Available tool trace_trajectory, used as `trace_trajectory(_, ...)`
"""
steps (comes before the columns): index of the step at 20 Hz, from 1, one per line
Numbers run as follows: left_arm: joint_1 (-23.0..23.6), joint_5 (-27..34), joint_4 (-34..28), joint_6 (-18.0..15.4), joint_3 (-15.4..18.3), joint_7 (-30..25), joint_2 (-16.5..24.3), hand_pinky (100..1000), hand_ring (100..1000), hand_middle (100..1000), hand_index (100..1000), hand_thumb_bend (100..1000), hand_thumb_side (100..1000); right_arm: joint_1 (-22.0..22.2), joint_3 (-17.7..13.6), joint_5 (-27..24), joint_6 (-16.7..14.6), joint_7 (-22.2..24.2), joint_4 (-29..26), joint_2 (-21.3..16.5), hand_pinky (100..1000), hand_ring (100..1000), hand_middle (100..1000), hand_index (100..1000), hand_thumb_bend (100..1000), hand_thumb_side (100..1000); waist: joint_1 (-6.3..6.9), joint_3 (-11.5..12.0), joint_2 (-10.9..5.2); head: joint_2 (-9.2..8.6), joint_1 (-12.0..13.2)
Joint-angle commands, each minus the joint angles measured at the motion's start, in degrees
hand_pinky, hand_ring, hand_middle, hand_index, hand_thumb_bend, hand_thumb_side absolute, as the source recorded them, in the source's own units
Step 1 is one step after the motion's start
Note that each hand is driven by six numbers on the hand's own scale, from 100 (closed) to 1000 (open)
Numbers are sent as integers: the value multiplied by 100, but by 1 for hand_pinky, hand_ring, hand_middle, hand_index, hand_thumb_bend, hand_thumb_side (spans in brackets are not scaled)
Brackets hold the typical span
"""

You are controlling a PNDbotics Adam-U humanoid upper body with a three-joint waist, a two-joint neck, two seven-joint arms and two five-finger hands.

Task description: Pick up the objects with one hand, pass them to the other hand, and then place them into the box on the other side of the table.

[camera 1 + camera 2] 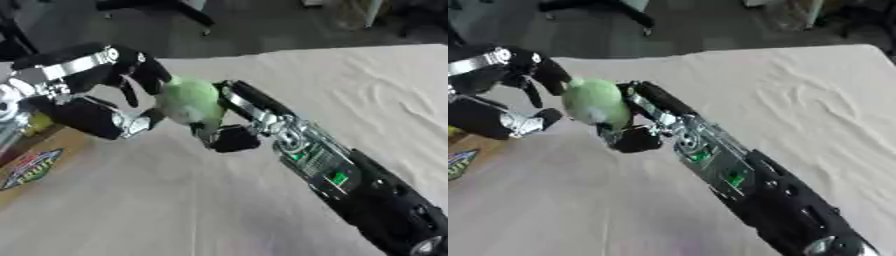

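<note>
While curled round the green object [191,101] from the right, fingers of the right hand [234,117] pinching it between a long upper finger and a dark thumb below. Held clear of the table, in the air between the two hands, near the table's left side. From the left, fingers of the left hand [114,95] arched over its top and a thumb reaching in underneath; touching it or just beside it, cannot tell which, and so whether that hand has closed on it cannot be told either. Judged a handover in progress: carried across by the right hand, offered at a height where the left can wrap it from the opposite side, with neither set of fingers blocking the other. Round, pale green, soft-looking, perhaps a plush or a fruit shape; not clear enough to name. Further out, black forearms with silver joints, the right arm [737,175] running down to the lower right corner with small green lights on its casing. Below the left hand, a cardboard box [39,162] with a coloured printed label at the left edge, probably the target. Underneath, a pale beige cloth [798,100] over the table, rippled into creases on the right. Beyond its far edge, a dark floor and the legs of some furniture.
</note>
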Motion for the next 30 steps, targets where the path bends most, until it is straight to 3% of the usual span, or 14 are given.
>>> trace_trajectory(1,-120,-596,-198,-46,83,-458,149,695,778,694,813,341,100,-143,2,111,-51,25,-113,11,683,490,353,557,100,292,5,2,-122,-79,-26)
trace_trajectory(6,-172,-1280,-215,-54,-14,-1114,83,750,805,736,840,447,100,-134,65,267,-124,95,-140,4,685,492,356,558,100,288,0,-11,-118,-70,-22)
trace_trajectory(11,-184,-1822,-385,-4,1,-1392,70,783,822,758,854,499,100,-35,61,243,-116,117,-384,-189,687,492,356,558,100,285,-8,-10,-108,-97,-7)
trace_trajectory(18,-121,-2485,-603,288,11,-1273,103,794,823,770,867,526,100,60,49,342,-101,76,-496,-259,684,490,354,555,100,282,-11,-30,-110,-169,37)
trace_trajectory(23,-86,-2833,-954,358,33,-1242,173,808,831,784,869,558,100,116,61,435,-118,24,-534,-260,686,490,354,555,100,280,-12,-33,-104,-316,92)
trace_trajectory(30,-83,-2985,-1052,414,45,-1252,130,807,830,781,864,568,100,113,97,527,-152,42,-558,-254,686,490,360,555,100,278,-23,-28,-107,-302,108)
